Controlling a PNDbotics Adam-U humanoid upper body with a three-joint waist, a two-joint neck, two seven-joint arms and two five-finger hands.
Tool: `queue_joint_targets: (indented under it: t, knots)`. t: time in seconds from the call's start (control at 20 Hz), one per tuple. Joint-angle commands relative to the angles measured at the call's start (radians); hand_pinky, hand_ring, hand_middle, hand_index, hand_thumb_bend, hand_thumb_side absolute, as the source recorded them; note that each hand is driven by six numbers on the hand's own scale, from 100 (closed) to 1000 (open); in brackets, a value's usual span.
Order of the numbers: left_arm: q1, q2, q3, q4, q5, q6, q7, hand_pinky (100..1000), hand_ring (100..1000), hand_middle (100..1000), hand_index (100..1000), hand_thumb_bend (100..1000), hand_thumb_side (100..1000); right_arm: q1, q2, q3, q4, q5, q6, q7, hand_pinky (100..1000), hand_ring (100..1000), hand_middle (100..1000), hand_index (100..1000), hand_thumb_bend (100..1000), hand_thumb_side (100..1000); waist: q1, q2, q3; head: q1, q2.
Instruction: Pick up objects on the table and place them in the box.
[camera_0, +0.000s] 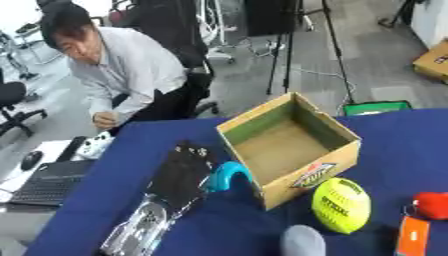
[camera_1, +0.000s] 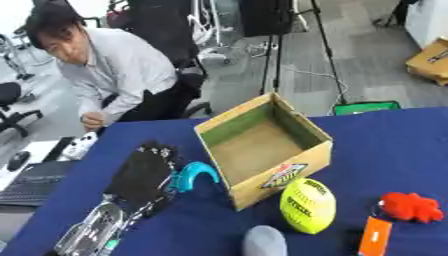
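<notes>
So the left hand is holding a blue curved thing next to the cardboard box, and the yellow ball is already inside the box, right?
Not quite. The yellow ball is not inside the cardboard box; it sits on the blue table just in front of it, as the right eye view shows. The left hand is at the blue curved thing beside the box.

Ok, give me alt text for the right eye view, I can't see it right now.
The robot's left hand holds a curved teal object against the left side of an open, empty cardboard box on a blue table. In front of the box lie a yellow ball, a red plush item, an orange tag and a grey rounded object.
</notes>
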Motion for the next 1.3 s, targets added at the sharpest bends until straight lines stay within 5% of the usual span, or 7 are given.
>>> queue_joint_targets:
  t: [0.05, 1.3]
  knots:
    - [-0.02, 0.015, 0.014, -0.036, 0.002, 0.003, -0.006, 659, 458, 399, 497, 368, 100, -0.007, -0.037, -0.014, -0.012, -0.012, -0.001, 0.0, 865, 842, 801, 788, 100, 814, -0.017, -0.019, 0.002, -0.006, -0.005]
    - [-0.074, 0.026, 0.036, -0.129, -0.03, 0.027, -0.1, 660, 465, 352, 493, 474, 100, -0.004, -0.059, -0.029, -0.012, -0.036, 0.003, 0.0, 866, 842, 801, 787, 100, 796, -0.022, -0.065, 0.016, -0.024, -0.007]
